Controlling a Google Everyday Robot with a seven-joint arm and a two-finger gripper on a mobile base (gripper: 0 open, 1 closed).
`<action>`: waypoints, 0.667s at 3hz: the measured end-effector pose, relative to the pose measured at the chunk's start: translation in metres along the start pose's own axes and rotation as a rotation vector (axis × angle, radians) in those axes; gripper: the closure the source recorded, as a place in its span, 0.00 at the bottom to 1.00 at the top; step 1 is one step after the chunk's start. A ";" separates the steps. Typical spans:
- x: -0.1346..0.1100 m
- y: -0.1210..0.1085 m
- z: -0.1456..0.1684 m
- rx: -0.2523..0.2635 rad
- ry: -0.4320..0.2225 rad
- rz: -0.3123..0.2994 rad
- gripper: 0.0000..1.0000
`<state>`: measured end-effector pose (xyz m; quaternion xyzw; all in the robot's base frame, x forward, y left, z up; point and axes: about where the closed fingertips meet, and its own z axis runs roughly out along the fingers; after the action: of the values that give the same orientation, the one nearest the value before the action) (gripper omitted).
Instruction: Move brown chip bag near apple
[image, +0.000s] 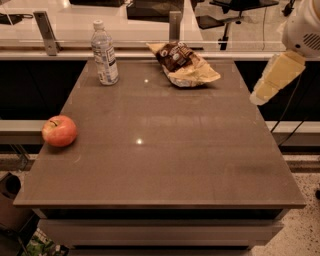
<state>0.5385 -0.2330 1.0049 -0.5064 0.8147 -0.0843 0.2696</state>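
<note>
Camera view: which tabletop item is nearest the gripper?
The brown chip bag, at the far edge; the gripper hangs right of the table. Water bottle and apple sit farther left.

The gripper (261, 94) hangs just off the right edge of a brown table (165, 170), whose glossy top to its left catches small light glints (139, 141). Behind it lie a pale counter (75, 25) with metal posts (46, 32) and an office chair (231, 20). Below is speckled floor (310, 175).

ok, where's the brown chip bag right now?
Camera view: the brown chip bag lies at the far edge of the table, right of the water bottle; the tool hovers off the table's right side.
</note>
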 end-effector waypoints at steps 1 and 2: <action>-0.009 -0.035 0.027 0.005 -0.048 0.073 0.00; -0.022 -0.058 0.061 -0.045 -0.077 0.131 0.00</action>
<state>0.6234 -0.2326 0.9853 -0.4609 0.8366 -0.0287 0.2945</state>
